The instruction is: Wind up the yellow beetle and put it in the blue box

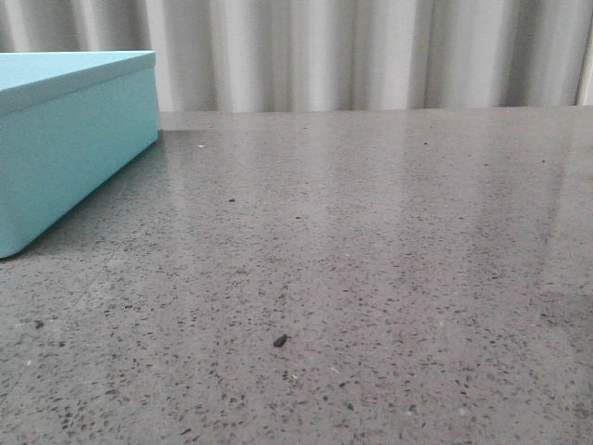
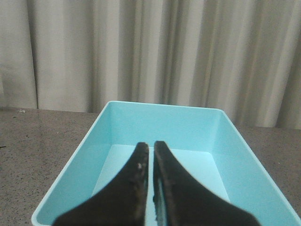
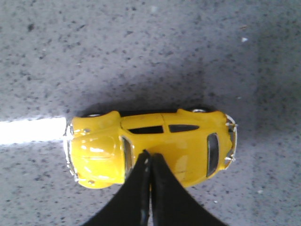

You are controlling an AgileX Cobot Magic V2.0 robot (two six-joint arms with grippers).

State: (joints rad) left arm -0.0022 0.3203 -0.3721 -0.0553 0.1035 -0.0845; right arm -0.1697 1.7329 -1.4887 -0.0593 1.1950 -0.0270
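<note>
- Front view gives me the blue box (image 1: 65,139) at the far left of the speckled grey worktop (image 1: 371,278), open with no lid on, with a pleated pale curtain (image 1: 371,51) behind; neither arm shows in this view.
- On the left wrist view, my left gripper (image 2: 151,155) hangs over an open turquoise tray (image 2: 225,141), which I take to be the box's open part; its interior is bare where I can see it. The two dark fingers (image 2: 138,169) sit close together with only a thin slit between them, gripping nothing.
- On the right wrist view, my right gripper (image 3: 149,162) is directly above the yellow beetle (image 3: 150,146), which stands on its wheels on the worktop. The fingers (image 3: 162,188) are pressed together, tips over the car's roof; whether they touch it I cannot tell.
- A bright streak of light (image 3: 30,131) lies on the worktop beside one end of the car.
</note>
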